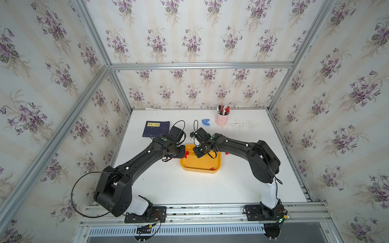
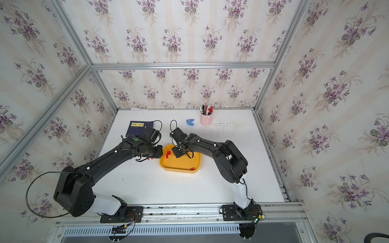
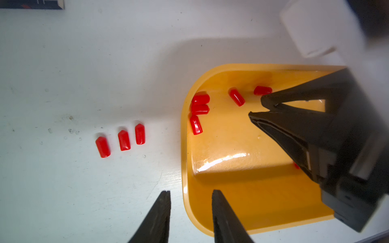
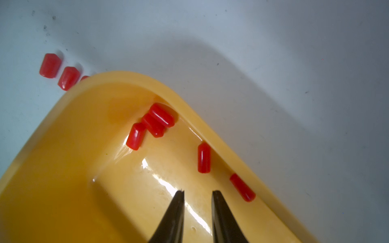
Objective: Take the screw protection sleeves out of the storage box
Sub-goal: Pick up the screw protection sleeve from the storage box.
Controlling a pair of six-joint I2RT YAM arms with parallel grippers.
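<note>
Right gripper [image 4: 198, 192]: slightly spread, nothing between the tips, over the far part of the storage box [image 4: 117, 77]. Just beside its tips, by the far wall, one of the screw protection sleeves [image 4: 242, 187]. A second sleeve [image 4: 203, 157] a little further left along the same wall.

Left gripper [image 3: 191, 191]: spread wider, also empty, astride the left rim of the box, with one tip above the table [image 3: 84, 63] and one above the box floor. Further along that rim, in the far-left corner, three sleeves [image 3: 199, 109] packed together and touching. Close to the near-right corner, one more sleeve [image 1: 212, 168]. So six counted inside.

Outside, left of the box, three sleeves [image 3: 124, 140] in a row on the table, apart from each other. Right of the box, at least one more sleeve [image 1: 227, 153], half hidden under the right arm [image 1: 235, 145]; cannot tell how many there.

At the far side: one dark blue book [image 1: 156, 128], one blue clip [image 1: 205, 122], one pink cup [image 1: 222, 118] holding several pens [image 1: 223, 109].
</note>
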